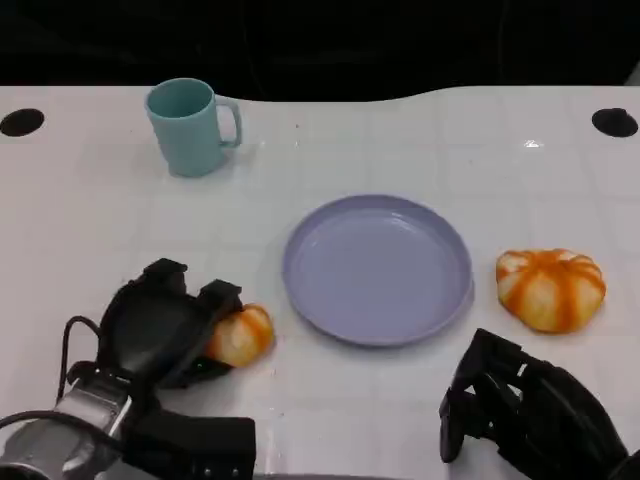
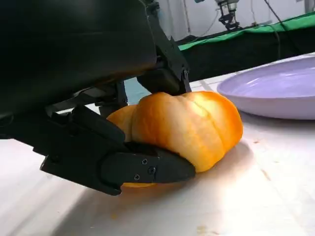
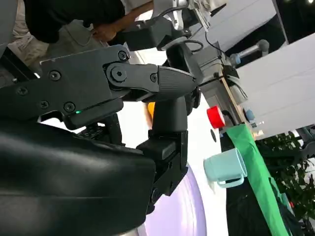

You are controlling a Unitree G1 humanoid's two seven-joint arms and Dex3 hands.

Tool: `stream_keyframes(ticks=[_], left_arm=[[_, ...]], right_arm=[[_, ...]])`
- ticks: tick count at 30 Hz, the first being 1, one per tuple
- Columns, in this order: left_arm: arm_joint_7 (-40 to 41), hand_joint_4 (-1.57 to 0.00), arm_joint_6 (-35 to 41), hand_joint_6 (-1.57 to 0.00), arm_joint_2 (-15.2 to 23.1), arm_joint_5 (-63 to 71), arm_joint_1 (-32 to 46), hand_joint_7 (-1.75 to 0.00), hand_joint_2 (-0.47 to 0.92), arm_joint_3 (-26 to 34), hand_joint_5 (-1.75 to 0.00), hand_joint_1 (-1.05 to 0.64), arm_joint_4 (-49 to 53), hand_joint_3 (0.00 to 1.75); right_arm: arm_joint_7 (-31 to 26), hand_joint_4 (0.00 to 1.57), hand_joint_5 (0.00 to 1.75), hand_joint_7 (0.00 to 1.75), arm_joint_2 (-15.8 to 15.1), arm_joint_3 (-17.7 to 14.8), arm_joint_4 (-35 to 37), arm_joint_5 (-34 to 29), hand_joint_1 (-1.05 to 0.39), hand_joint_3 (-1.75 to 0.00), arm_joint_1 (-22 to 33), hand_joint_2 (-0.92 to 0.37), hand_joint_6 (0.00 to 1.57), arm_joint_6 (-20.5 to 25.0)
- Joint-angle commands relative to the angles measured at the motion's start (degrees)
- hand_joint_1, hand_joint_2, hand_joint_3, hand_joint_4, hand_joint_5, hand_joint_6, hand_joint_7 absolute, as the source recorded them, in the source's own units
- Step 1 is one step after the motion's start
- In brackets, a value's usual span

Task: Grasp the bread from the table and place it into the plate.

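A small orange-glazed bread roll [image 1: 243,334] lies on the white table left of the lilac plate [image 1: 378,268]. My left hand [image 1: 160,328] grips it. In the left wrist view one black finger [image 2: 147,168] lies under the roll [image 2: 187,125] and others [image 2: 165,78] close over its top, with the plate [image 2: 275,93] just beyond. A second, larger orange-and-white bread [image 1: 551,288] sits right of the plate. My right hand [image 1: 520,410] rests near the table's front edge, below that bread, holding nothing. Its fingers [image 3: 147,83] are nearly closed.
A teal mug [image 1: 190,125] stands at the back left, also seen as the mug [image 3: 226,167] in the right wrist view. Two black holes [image 1: 22,122] [image 1: 613,122] mark the table's far corners. A person [image 3: 88,19] is beside the table.
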Motion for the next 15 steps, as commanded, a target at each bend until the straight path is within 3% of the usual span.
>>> stream_keyframes(ticks=[1,6,11,15], left_arm=[[-1.74,-0.99,2.77,-0.8,2.19,-2.24,1.49,-1.65,0.74,2.84,-1.75,-0.2,-4.48,0.74],[-2.48,-0.99,7.33,-0.76,1.64,-3.88,3.23,-1.74,0.69,6.02,-1.75,-0.2,-10.08,0.84],[2.13,-0.98,5.62,-0.75,0.01,-6.61,3.58,-1.75,0.56,9.1,-1.75,-0.21,-12.05,0.94],[2.64,-0.98,2.65,-0.76,-0.6,-8.14,2.21,-1.75,0.44,9.93,-1.75,-0.23,-11.17,1.18]], right_arm=[[0.3,0.57,1.75,1.57,-1.02,-0.62,-1.37,0.99,-0.52,-0.45,0.45,-0.92,0.41,0.82],[0.79,0.56,1.75,1.57,-0.99,-0.72,-0.79,0.76,-0.52,-0.45,0.27,-0.92,0.41,0.01],[0.52,0.57,1.75,1.58,-1.09,-0.63,-1.02,0.35,-0.52,-0.45,0.42,-0.92,0.41,0.13],[0.58,0.57,1.75,1.58,-1.02,-0.65,-0.87,0.35,-0.52,-0.46,0.34,-0.92,0.41,0.16]])
